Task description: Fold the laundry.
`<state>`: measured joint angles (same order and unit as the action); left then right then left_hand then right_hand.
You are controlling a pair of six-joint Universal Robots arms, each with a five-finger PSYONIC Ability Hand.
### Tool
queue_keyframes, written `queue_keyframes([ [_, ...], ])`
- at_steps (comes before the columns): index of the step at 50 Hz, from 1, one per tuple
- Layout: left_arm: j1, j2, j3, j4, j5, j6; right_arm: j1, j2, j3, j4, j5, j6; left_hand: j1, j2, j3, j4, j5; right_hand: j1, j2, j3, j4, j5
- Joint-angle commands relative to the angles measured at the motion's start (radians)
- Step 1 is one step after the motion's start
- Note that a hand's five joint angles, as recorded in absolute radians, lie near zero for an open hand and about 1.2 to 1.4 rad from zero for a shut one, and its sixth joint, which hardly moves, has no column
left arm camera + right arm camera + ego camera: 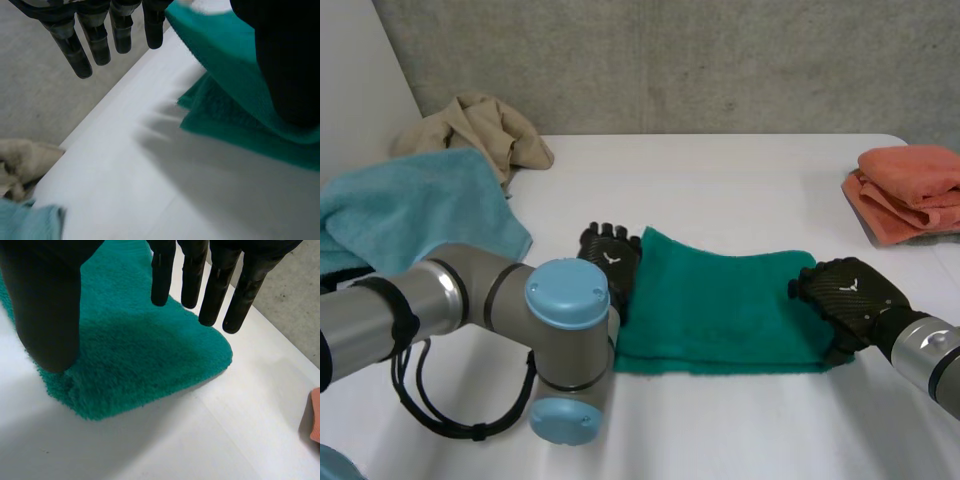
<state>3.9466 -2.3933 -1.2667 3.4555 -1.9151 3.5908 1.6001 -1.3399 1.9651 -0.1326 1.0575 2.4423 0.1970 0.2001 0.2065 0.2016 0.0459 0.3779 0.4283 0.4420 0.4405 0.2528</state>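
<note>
- At the middle of the white table, towards its front, a green terry towel is lying flat in two layers, its long side running from one hand to the other.
- The left hand is sitting at the towel's left edge. Its fingers are hanging straight and slightly apart over bare table, gripping nothing, while the thumb is lying over the upper layer, apparently to steady that edge.
- The right hand is sitting at the towel's right edge. Its fingers are pointing straight and spread above a rounded corner, with the thumb over the neighbouring part of the edge; nothing is being pinched.
- One fold is looking complete, and the hands are bracketing the short ends, probably so that either end can be taken up for a second fold.
- A loose light-blue towel and a crumpled beige garment are lying at the far left, well apart from the work, presumably awaiting folding.
- A folded orange towel is resting at the far right, seemingly set aside as finished.
</note>
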Motion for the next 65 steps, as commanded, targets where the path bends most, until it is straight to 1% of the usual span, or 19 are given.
queue_keyframes([
  [1,-0.027,0.092,-0.069,0.001,-0.016,-0.009,0.0,0.024,0.0,-0.025,0.006,-0.002,0.022,0.019,0.013,0.018,-0.001,0.224,0.173,0.16,0.161,0.174],
  [12,-0.084,0.161,-0.126,0.001,-0.028,-0.01,0.0,0.048,0.0,-0.028,0.033,-0.051,0.019,0.016,0.01,0.015,-0.004,0.408,0.358,0.344,0.346,0.359],
  [14,-0.082,0.171,-0.137,0.001,-0.03,-0.01,-0.003,0.054,0.0,-0.028,0.047,-0.065,0.019,0.016,0.01,0.015,-0.004,0.572,0.522,0.508,0.51,0.523],
  [15,-0.082,0.18,-0.147,0.001,-0.03,-0.01,-0.003,0.059,0.0,-0.028,0.061,-0.081,0.019,0.016,0.01,0.015,-0.004,0.823,0.773,0.759,0.761,0.774],
  [17,-0.081,0.19,-0.161,-0.001,-0.03,-0.01,-0.003,0.058,0.0,-0.027,0.078,-0.1,0.019,0.016,0.01,0.015,-0.004,1.018,0.967,0.953,0.955,0.968],
  [28,-0.055,0.315,-0.273,0.001,-0.032,-0.012,-0.011,0.048,-0.021,-0.013,0.124,-0.203,0.014,0.011,0.004,0.009,-0.01,1.018,0.968,0.954,0.956,0.969],
  [33,-0.027,0.382,-0.309,0.001,-0.032,-0.012,0.018,0.019,-0.097,-0.015,0.133,-0.278,0.011,0.008,0.001,0.006,-0.013,1.018,0.968,0.954,0.956,0.969],
  [35,-0.02,0.399,-0.318,0.001,-0.032,-0.012,0.061,-0.007,-0.121,-0.015,0.134,-0.287,0.011,0.008,0.001,0.006,-0.013,1.018,0.968,0.954,0.956,0.969],
  [43,0.037,0.491,-0.368,0.005,-0.033,-0.012,0.386,-0.018,-0.218,-0.025,0.095,-0.304,0.011,0.008,0.001,0.006,-0.013,1.018,0.968,0.954,0.956,0.969],
  [47,0.054,0.52,-0.395,0.01,-0.032,-0.015,0.538,0.057,-0.239,-0.024,0.004,-0.307,0.011,0.008,0.001,0.006,-0.013,1.018,0.968,0.954,0.956,0.969],
  [48,0.059,0.526,-0.401,0.011,-0.032,-0.02,0.579,0.094,-0.241,-0.018,-0.043,-0.316,0.011,0.008,0.001,0.006,-0.013,1.018,0.968,0.954,0.956,0.969],
  [52,0.059,0.526,-0.411,0.01,-0.03,-0.049,0.633,0.181,-0.242,-0.012,-0.082,-0.345,0.011,0.008,0.001,0.006,-0.013,1.018,0.968,0.954,0.956,0.969],
  [55,0.059,0.526,-0.413,0.01,-0.022,-0.072,0.632,0.211,-0.253,-0.013,-0.062,-0.353,0.008,0.005,-0.002,0.003,-0.016,1.018,0.968,0.954,0.956,0.969],
  [56,0.059,0.526,-0.411,0.01,-0.021,-0.076,0.633,0.208,-0.255,-0.012,-0.06,-0.345,0.008,0.005,-0.002,0.003,-0.016,0.938,0.888,0.874,0.875,0.889],
  [57,0.059,0.526,-0.41,0.01,-0.019,-0.079,0.633,0.205,-0.256,-0.012,-0.059,-0.341,0.008,0.005,-0.002,0.003,-0.016,0.708,0.657,0.644,0.645,0.658],
  [58,0.057,0.526,-0.401,0.01,-0.018,-0.083,0.635,0.196,-0.256,-0.015,-0.053,-0.327,0.008,0.005,-0.002,0.003,-0.016,0.24,0.19,0.176,0.178,0.191],
  [61,0.062,0.52,-0.382,0.013,-0.015,-0.084,0.618,0.173,-0.258,-0.013,-0.05,-0.237,0.008,0.005,-0.002,0.003,-0.016,-0.203,-0.254,-0.267,-0.266,-0.253],
  [64,0.059,0.514,-0.353,0.016,-0.013,-0.084,0.572,0.113,-0.259,-0.016,-0.045,-0.096,0.008,0.005,-0.002,0.003,-0.016,-0.203,-0.254,-0.267,-0.266,-0.253],
  [65,0.053,0.513,-0.33,0.016,-0.013,-0.086,0.537,0.072,-0.259,-0.016,-0.041,0.017,0.008,0.005,-0.002,0.003,-0.016,-0.203,-0.254,-0.267,-0.266,-0.253],
])
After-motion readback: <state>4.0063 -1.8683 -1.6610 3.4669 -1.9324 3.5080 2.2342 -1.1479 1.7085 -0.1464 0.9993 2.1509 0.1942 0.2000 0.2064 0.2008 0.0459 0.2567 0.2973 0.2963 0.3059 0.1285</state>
